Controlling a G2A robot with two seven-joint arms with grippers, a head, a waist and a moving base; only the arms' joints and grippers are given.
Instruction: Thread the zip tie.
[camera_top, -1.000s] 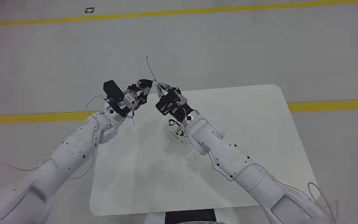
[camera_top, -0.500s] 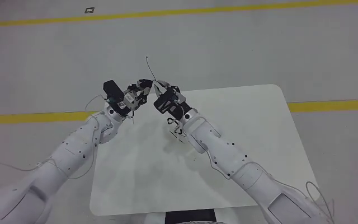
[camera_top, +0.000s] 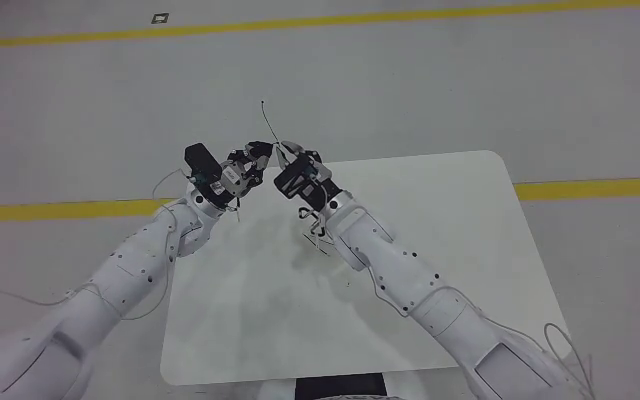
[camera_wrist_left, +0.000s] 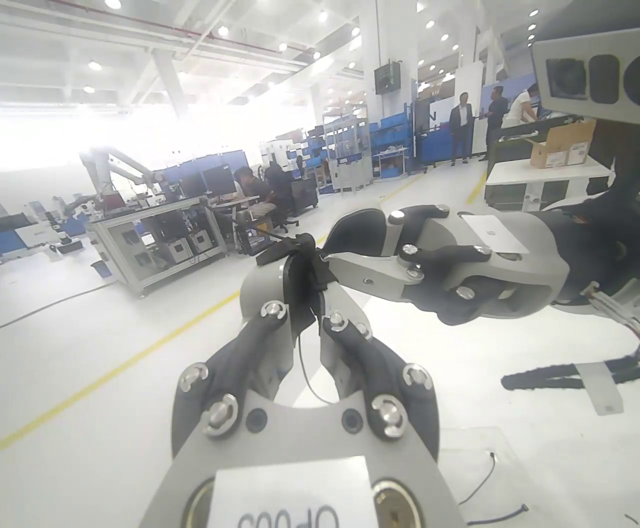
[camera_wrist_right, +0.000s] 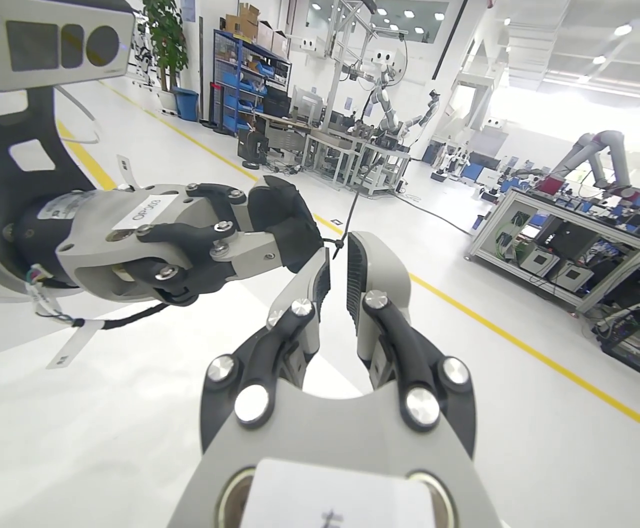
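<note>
1. The left claw (camera_wrist_left: 302, 280) is pressed together on the zip tie (camera_wrist_right: 339, 245), holding it in the air just past the worktop's (camera_top: 450, 230) far edge.
2. The tie's free strap rises steeply, up and away from both claws.
3. The right claw (camera_wrist_right: 340, 256), narrowly spread, meets the left tip to tip, with the strap at its gap.
4. There is open air all round, so the next move probably calls for a small, fine closing.

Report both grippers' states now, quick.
Left gripper: shut on the zip tie.
Right gripper: slightly open, zip tie between its jaws.
</note>
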